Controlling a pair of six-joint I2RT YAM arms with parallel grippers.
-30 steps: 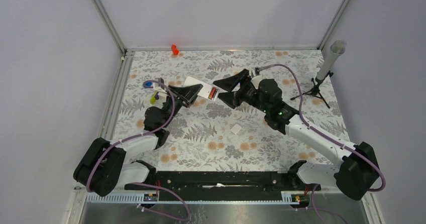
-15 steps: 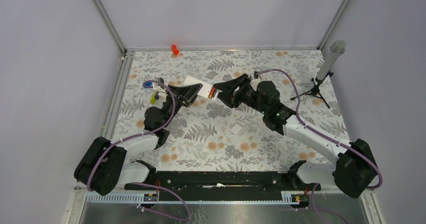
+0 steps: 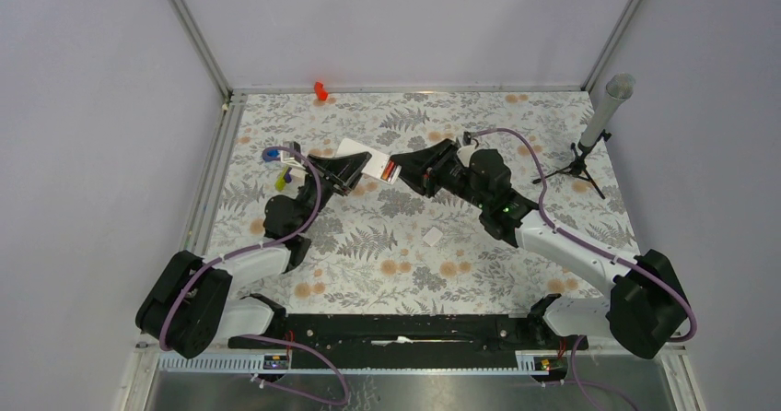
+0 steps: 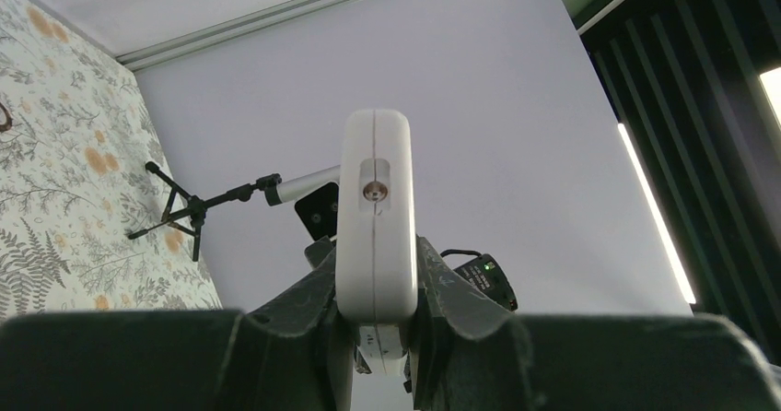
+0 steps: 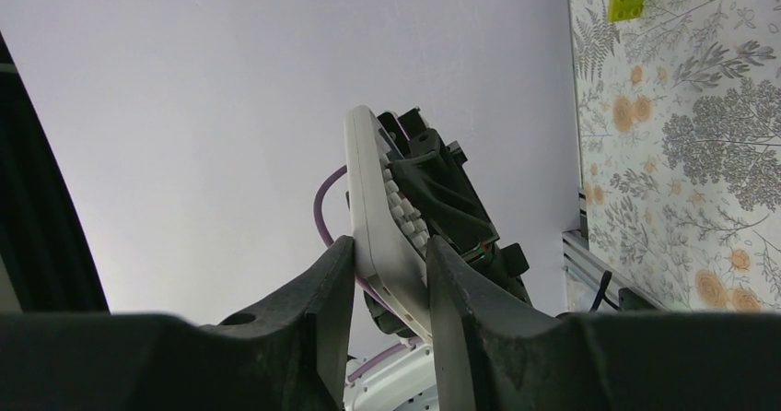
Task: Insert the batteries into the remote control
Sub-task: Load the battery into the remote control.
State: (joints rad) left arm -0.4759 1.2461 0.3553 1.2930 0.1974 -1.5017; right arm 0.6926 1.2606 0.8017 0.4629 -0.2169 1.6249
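The white remote control (image 3: 353, 148) is held up off the table between the two arms. My left gripper (image 3: 353, 169) is shut on it; in the left wrist view the remote control (image 4: 376, 217) stands edge-on between both fingers (image 4: 451, 291). A red-and-black battery (image 3: 390, 169) shows at the remote's right end. My right gripper (image 3: 406, 166) has that end between its jaws. In the right wrist view the remote control (image 5: 378, 217), button face to the right, sits tilted in my right gripper (image 5: 390, 250), with both fingers against it.
A bright red plastic piece (image 3: 320, 89) lies at the back edge. A small tripod with a grey tube (image 3: 589, 144) stands at the right. A small white piece (image 3: 433, 236) lies mid-table. Coloured blocks (image 3: 281, 179) sit by the left arm.
My right gripper's jaws have narrowed from wide open onto the remote's right end, and that arm has moved slightly left. The left gripper and the remote have stayed put.
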